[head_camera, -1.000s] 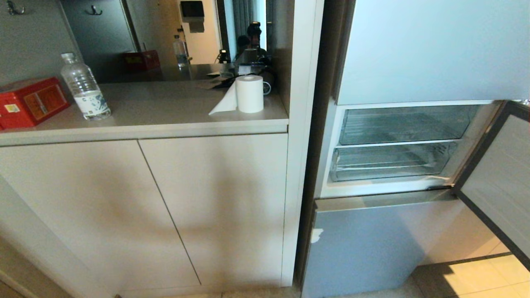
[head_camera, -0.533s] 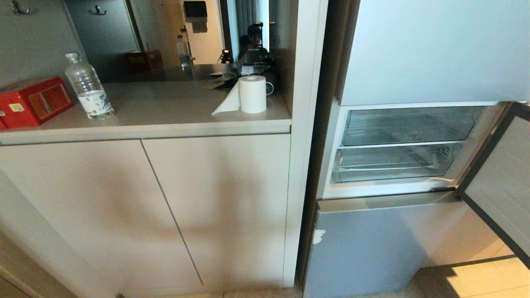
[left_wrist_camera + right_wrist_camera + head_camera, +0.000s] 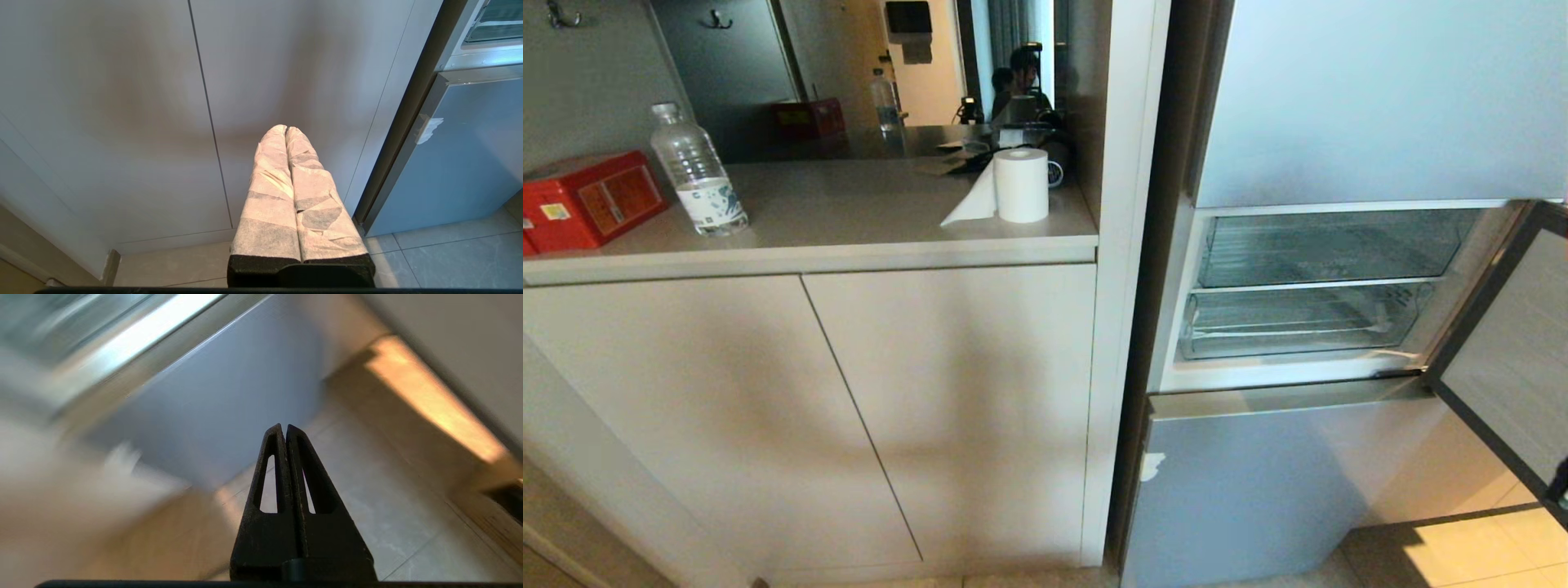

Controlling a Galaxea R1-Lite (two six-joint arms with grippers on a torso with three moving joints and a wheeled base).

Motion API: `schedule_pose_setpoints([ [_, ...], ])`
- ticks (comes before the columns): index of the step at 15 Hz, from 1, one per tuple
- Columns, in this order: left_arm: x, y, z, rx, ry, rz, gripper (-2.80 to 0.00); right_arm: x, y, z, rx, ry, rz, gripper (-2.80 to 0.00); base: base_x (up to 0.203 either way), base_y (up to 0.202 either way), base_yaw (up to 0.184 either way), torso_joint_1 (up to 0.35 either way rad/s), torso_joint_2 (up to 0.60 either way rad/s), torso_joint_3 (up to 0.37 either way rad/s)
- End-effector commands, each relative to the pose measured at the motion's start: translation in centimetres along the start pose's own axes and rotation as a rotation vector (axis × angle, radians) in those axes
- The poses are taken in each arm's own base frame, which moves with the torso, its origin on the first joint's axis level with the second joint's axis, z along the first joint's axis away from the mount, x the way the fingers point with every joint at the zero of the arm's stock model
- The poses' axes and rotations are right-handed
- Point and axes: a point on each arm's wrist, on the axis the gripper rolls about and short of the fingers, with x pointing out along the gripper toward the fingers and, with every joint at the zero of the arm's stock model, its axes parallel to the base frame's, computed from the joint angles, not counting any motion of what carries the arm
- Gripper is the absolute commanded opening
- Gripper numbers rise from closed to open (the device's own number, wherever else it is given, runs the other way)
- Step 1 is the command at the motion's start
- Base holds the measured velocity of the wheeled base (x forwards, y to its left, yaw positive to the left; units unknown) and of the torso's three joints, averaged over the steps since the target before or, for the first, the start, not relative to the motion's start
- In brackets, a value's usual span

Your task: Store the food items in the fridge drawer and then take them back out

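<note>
No food items show in any view. In the head view the fridge stands at the right with its middle compartment open. Two clear-plastic fridge drawers sit pushed in there, the upper point(image 3: 1327, 245) over the lower point(image 3: 1307, 322), and both look empty. My left gripper point(image 3: 286, 129) is shut, its fingers wrapped in white tape, and it points at the pale cupboard doors low near the floor. My right gripper point(image 3: 284, 426) is shut with nothing between its black fingers. It hangs over the floor tiles in front of the blue-grey lower fridge door point(image 3: 229, 404).
The open fridge door point(image 3: 1511, 359) swings out at the right. On the counter point(image 3: 849, 204) to the left stand a water bottle point(image 3: 696, 171), a red box point(image 3: 592, 200) and a paper roll point(image 3: 1021, 185). A mirror point(image 3: 866, 73) behind them reflects a person.
The whole head picture shifted slightly to the right early on, a camera move, then held still. A small dark shape now shows at its lower right edge. The counter items and drawers stay put.
</note>
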Motion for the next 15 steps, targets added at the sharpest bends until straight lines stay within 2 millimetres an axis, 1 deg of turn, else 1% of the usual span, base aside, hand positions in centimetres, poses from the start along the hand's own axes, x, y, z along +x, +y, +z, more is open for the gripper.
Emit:
schedule_pose_setpoints([
  [1, 0.0, 0.0, 0.0, 0.000, 0.001, 0.000, -2.80, 8.0, 0.7, 1.2, 0.045, 0.001, -0.171, -2.80, 0.000, 0.000, 0.000, 0.000, 0.00, 0.000],
  [2, 0.0, 0.0, 0.0, 0.000, 0.001, 0.000, -2.80, 9.1, 0.4, 2.6, 0.079, -0.055, -0.212, -2.80, 0.000, 0.000, 0.000, 0.000, 0.00, 0.000],
  [4, 0.0, 0.0, 0.0, 0.000, 0.001, 0.000, -2.80, 11.5, -0.6, 3.9, 0.107, -0.086, -0.312, -2.80, 0.000, 0.000, 0.000, 0.000, 0.00, 0.000],
  [5, 0.0, 0.0, 0.0, 0.000, 0.001, 0.000, -2.80, 12.3, -1.5, 4.7, 0.124, -0.109, -0.362, -2.80, 0.000, 0.000, 0.000, 0.000, 0.00, 0.000],
  [7, 0.0, 0.0, 0.0, 0.000, 0.001, 0.000, -2.80, 13.1, -3.6, 6.4, 0.135, -0.151, -0.439, -2.80, 0.000, 0.000, 0.000, 0.000, 0.00, 0.000],
  [8, 0.0, 0.0, 0.0, 0.000, 0.001, 0.000, -2.80, 13.5, -4.4, 7.1, 0.133, -0.161, -0.461, -2.80, 0.000, 0.000, 0.000, 0.000, 0.00, 0.000],
  [10, 0.0, 0.0, 0.0, 0.000, 0.001, 0.000, -2.80, 14.3, -6.1, 7.6, 0.148, -0.163, -0.497, -2.80, 0.000, 0.000, 0.000, 0.000, 0.00, 0.000],
  [13, 0.0, 0.0, 0.0, 0.000, 0.001, 0.000, -2.80, 14.6, -7.8, 8.4, 0.173, -0.173, -0.510, -2.80, 0.000, 0.000, 0.000, 0.000, 0.00, 0.000],
  [15, 0.0, 0.0, 0.0, 0.000, 0.001, 0.000, -2.80, 14.7, -8.5, 9.3, 0.172, -0.195, -0.523, -2.80, 0.000, 0.000, 0.000, 0.000, 0.00, 0.000],
])
